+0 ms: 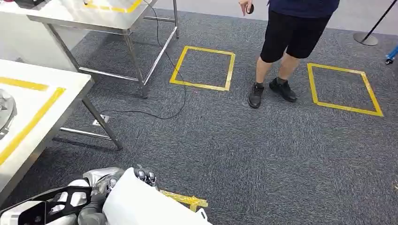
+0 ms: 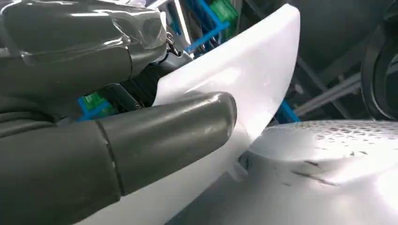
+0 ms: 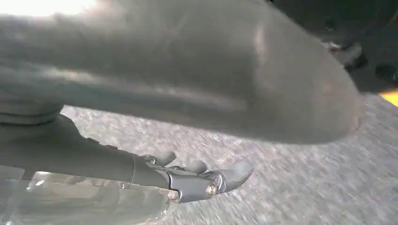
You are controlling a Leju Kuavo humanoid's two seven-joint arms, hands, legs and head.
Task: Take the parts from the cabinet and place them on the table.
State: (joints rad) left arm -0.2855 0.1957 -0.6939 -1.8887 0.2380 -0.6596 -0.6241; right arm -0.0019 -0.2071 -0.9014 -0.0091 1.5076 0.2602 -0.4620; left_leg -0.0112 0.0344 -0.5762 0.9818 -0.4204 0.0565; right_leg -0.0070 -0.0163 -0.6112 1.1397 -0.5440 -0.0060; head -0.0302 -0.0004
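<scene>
Grey carpet (image 1: 244, 154) across the floor, marked with two yellow tape squares: one (image 1: 202, 68) at about 12 o'clock, another (image 1: 345, 89) at about 2 o'clock. Between them, a person (image 1: 286, 42) in dark shorts and black shoes, standing on the carpet. Black cable (image 1: 164, 101) trailing over the carpet from under the far steel table (image 1: 94, 18) at 11 o'clock. Nearer, at 9 o'clock, a white tabletop (image 1: 42, 93) edged with yellow tape, on steel legs, with a round metal item partly visible at its left edge. Short strip of yellow tape (image 1: 185, 200) on the carpet at about 6 o'clock.

Left hand (image 1: 101, 187) low at 7 o'clock, gripping a white curved part (image 1: 141, 204) held close to the body, above the carpet and just short of the white tabletop. From the left wrist view: thick grey thumb (image 2: 169, 131) pressed on the near face of the white part (image 2: 253, 70), dark fingers (image 2: 84, 42) wrapped over its far side; firm hold.

Right hand (image 3: 197, 180) seen from its wrist camera over blurred carpet, fingers (image 3: 234, 174) lightly curled, nothing visible in them; cannot tell for certain how far closed.
</scene>
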